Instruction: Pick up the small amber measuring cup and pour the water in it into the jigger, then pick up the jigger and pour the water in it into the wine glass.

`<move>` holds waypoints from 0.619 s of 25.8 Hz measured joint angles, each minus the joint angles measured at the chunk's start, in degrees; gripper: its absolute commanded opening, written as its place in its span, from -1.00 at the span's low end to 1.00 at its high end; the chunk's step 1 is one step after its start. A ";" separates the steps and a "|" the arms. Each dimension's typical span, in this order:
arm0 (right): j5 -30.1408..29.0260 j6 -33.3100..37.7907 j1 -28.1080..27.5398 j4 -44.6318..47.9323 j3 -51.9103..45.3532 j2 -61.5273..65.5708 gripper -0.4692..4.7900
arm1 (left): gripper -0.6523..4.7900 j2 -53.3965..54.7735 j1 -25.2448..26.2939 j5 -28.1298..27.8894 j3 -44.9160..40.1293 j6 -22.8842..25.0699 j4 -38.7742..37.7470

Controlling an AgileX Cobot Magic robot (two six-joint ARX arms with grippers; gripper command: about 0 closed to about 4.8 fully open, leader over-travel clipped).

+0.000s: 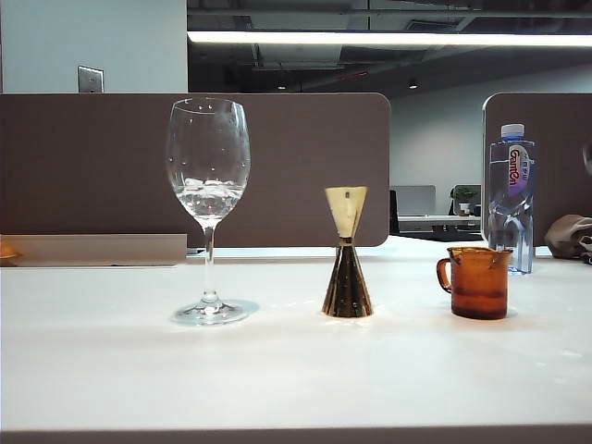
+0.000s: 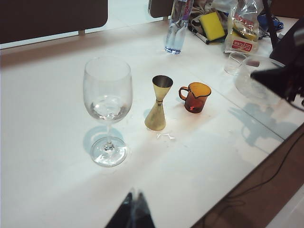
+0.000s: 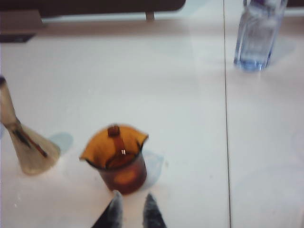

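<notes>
the exterior view shows neither gripper. the left gripper (image 2: 133,209) is only a pair of dark fingertips cut off at the frame edge, tips together, hanging well short of the wine glass (image 2: 108,110) with nothing between them. the right gripper (image 3: 132,209) is likewise cropped to two blurred fingertips, a narrow gap between them, just short of the small amber measuring cup (image 3: 118,159) and not touching it; nothing is gripped.

the wine glass holds a little water (image 1: 209,196) at the bottom of its bowl, with droplets up the wall. whether the measuring cup holds any liquid i cannot tell. the jigger (image 2: 158,102) stands upright between glass and cup; its upper cone looks dark inside and its contents cannot be made out.

the right wrist view cuts the jigger off at one side and shows only the lower half of the water bottle (image 3: 259,35). only the left wrist view shows a small spill (image 2: 165,137) on the white table (image 2: 47,180) by the jigger's foot, and clutter beyond the bottle.
</notes>
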 measured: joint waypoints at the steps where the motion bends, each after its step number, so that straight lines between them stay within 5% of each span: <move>1: 0.02 1.20 -0.02 2.10 -2.62 0.00 -0.56 | -0.77 0.00 0.00 0.02 0.00 0.00 0.00; 7: 2.67 5.53 0.68 11.93 -7.04 3.02 -0.57 | -0.77 0.00 -0.02 0.02 0.00 0.00 0.00; 16: 8.28 1.79 12.15 8.72 -1.01 14.14 -0.56 | -0.77 0.00 -0.02 0.02 0.00 0.00 0.02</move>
